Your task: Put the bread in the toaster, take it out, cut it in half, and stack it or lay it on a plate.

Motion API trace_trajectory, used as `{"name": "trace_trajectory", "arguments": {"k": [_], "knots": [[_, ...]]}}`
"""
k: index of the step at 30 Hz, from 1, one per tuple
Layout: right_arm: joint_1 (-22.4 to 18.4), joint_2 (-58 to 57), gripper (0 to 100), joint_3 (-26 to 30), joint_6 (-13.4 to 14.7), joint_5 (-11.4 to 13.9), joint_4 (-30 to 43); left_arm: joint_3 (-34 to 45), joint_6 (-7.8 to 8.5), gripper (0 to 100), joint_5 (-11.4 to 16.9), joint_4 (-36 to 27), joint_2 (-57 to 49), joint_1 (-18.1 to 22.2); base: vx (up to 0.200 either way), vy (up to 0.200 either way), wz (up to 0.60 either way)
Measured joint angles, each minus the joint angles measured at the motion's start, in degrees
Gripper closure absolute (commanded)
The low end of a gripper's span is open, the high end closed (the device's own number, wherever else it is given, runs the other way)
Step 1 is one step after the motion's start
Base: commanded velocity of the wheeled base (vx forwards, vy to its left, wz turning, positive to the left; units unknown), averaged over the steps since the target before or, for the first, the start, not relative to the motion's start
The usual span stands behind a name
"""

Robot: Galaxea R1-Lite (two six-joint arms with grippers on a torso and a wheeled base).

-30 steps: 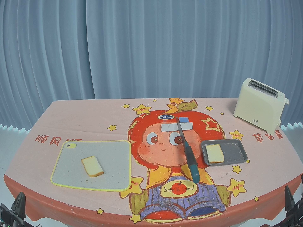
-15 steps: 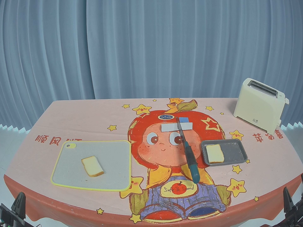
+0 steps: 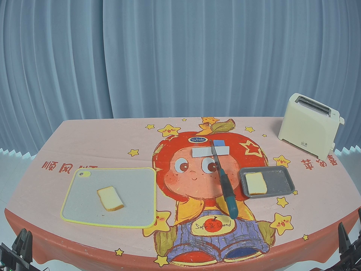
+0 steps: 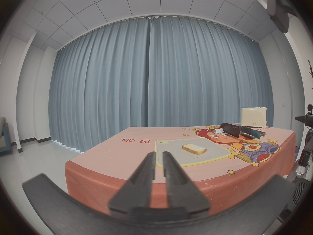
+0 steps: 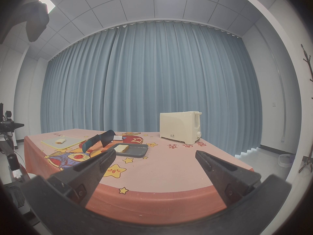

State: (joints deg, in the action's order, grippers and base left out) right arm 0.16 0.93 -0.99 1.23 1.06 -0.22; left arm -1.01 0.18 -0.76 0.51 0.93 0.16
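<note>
The left gripper (image 4: 159, 154) hangs just off the near edge of the table covered by a pink cartoon-print cloth (image 3: 94, 147). Its two dark fingers are drawn together to a thin slit with nothing between them. Straight ahead of it, well apart, a pale half-slice of bread with a brown crust (image 4: 194, 148) lies flat near the middle of a grey cutting board with a yellow-green rim (image 4: 212, 154). The right gripper (image 5: 155, 154) hangs off the same edge on the robot's right, its fingers spread wide and empty. Ahead of it, toward the table's middle, sits a shallow dark grey rectangular tray (image 5: 140, 151) that serves as the plate. A second pale half-slice (image 5: 121, 148) lies flat in the tray's end nearer the knife. Between the two grippers and farther in, a knife with a teal handle and dark blade (image 3: 225, 181) rests with its blade propped on a small white and blue block (image 3: 210, 150). Beyond the right gripper, at the far corner, stands a cream two-slot toaster (image 5: 180, 127), and its slots look empty. Toasting and cutting therefore appear done, and one half is plated. What seems left is carrying the half on the board across to the tray, to lie beside the other half or on top of it. The left gripper is the nearer one, but it would have to open first.
</note>
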Motion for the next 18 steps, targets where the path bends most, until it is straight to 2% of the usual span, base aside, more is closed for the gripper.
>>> {"name": "trace_trajectory", "arguments": {"k": [8, 12, 18], "knots": [[0.0, 0.0, 0, 0.0, 0.0, 0.0, 0.0, 0.0, 0.3, 0, 0.0, 0.1, 0.0, -0.1, 0.0, 0.0, 0.0], [0.0, 0.0, 0, 0.0, 0.0, 0.0, 0.0, 0.0, -0.56, 0, -0.1, 0.1, 0.0, -0.1, 0.0, 0.0, 0.0], [0.0, 0.0, 0, 0.0, 0.0, 0.0, 0.0, 0.0, -1.02, 0, -0.1, 0.2, 0.0, 0.0, 0.0, 0.0, 0.0]]}}
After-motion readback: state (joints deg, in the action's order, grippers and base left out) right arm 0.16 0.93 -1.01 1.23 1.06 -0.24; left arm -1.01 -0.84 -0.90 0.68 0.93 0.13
